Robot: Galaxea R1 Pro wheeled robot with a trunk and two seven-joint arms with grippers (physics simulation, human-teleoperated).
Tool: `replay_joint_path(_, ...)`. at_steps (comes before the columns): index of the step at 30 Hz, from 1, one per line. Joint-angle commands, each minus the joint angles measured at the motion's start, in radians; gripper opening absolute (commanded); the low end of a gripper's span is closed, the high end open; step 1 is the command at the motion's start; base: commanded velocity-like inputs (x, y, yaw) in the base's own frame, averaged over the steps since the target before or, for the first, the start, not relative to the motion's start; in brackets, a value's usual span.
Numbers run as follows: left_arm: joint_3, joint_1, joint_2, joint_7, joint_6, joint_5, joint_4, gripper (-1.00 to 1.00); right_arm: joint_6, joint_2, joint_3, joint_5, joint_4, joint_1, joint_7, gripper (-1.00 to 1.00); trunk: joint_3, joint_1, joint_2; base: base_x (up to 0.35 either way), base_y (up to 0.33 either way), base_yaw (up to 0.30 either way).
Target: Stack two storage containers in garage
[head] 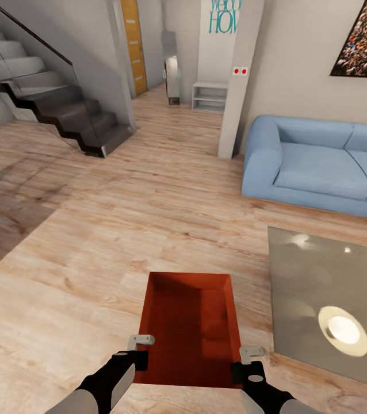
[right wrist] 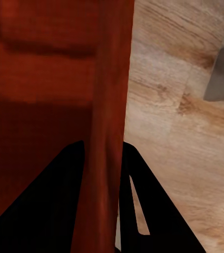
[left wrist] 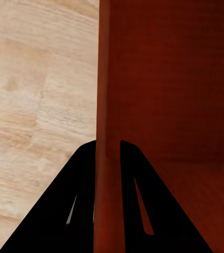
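Head view: the left gripper (head: 139, 345) pinches the left wall of the orange-red storage container (head: 190, 328), held near the robot over the light wood floor (head: 91, 259), and the right gripper (head: 248, 356) pinches the right wall. The bin looks light but thin-walled, so it may flex; both near-end wall grips seem the sensible hold.

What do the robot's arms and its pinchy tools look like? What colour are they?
Both arms look alike: light grey, smooth and rounded lower down, turning black near the wrist. The left tool and right tool have a blocky black body with small pale grey finger pieces at the tip. The right one has a little grey round spot on top. Up close, the fingers look like flat black wedges with thin slots.
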Motion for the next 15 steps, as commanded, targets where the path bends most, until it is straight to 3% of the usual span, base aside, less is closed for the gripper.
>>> replay_joint_path(1,-0.029,-0.001,0.002,-0.004,-0.005,0.015,-0.005,-1.00,0.016,-0.004,0.001,-0.030,0.006,0.000,-0.004,-1.00,-0.002,0.000,-0.002,0.000,0.000,0.270)
replay_joint_path(6,-0.029,-0.001,0.002,-0.004,-0.004,0.015,-0.005,-1.00,0.017,-0.004,0.001,-0.030,0.006,0.000,-0.003,-1.00,-0.003,0.000,-0.002,0.000,0.000,0.170)
replay_joint_path(15,-0.028,-0.001,0.002,-0.004,-0.005,0.015,-0.005,-1.00,0.016,-0.004,0.001,-0.030,0.006,0.000,-0.004,-1.00,-0.003,0.000,-0.002,0.000,0.000,0.008)
